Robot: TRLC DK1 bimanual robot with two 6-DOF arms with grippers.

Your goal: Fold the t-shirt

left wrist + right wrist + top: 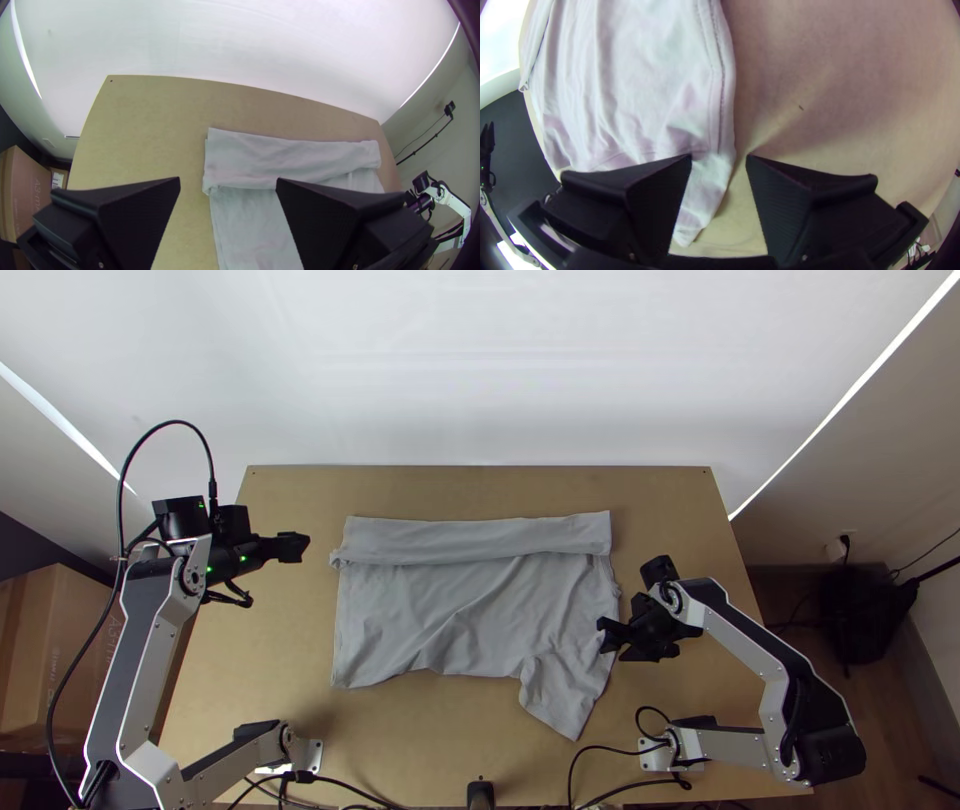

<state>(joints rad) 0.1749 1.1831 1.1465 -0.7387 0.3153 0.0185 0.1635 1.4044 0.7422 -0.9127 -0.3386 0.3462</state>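
Partly folded grey t-shirt (455, 610) on the tabletop (690, 510), between two released end effectors.
Lying across the middle, with the far side turned over toward the near side in a long band (480, 540) running from left to right; below that, spread in a single wrinkled expanse, with a sleeve (562, 700) jutting toward the near side at the right. Near the left end of the band, apart from the cloth, the left end effector (292, 547), released, with fingers well apart. At the right edge of the cloth, the right end effector (606, 636), also released, with fingers spread to either side of the edge; cannot tell whether touching the cloth.
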